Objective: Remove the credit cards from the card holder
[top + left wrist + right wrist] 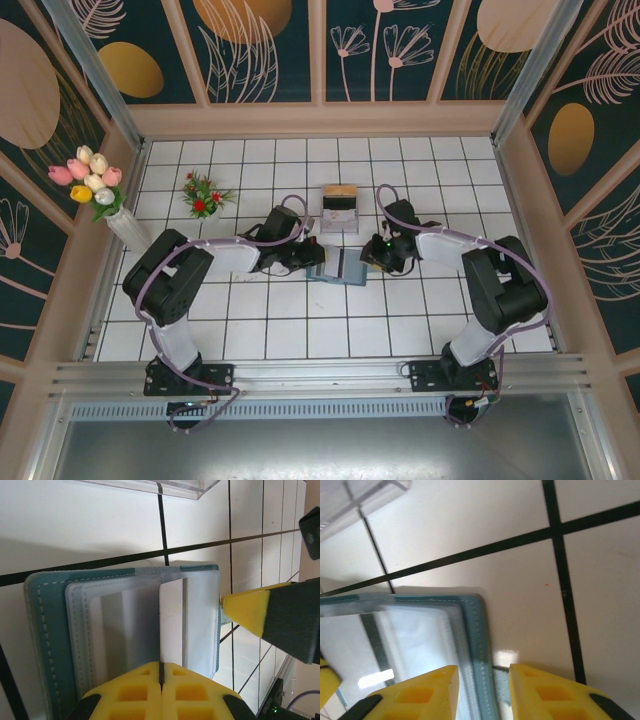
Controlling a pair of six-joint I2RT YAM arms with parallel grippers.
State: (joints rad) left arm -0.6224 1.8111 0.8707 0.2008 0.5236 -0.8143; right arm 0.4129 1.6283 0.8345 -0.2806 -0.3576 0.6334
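Note:
The card holder [345, 268] lies open on the white tiles between both arms, teal cover [47, 630] down and frosted sleeves up. In the left wrist view a pale credit card [172, 620] stands on edge out of the sleeves, and my left gripper [162, 667] is shut on its near edge. My right gripper [484, 680] is open, its two yellow fingers on either side of the holder's teal stitched edge [480, 630] with gaps on both sides. One right fingertip [250, 612] touches the holder's far side. From above, the left gripper [318, 255] and right gripper [372, 255] flank the holder.
A grey stand [340, 208] with a tan top sits one tile behind the holder; its clear edge [150, 486] shows close by. A small red flower plant [203, 195] and a vase of tulips [95, 185] stand at the back left. Wooden walls enclose the tiled floor.

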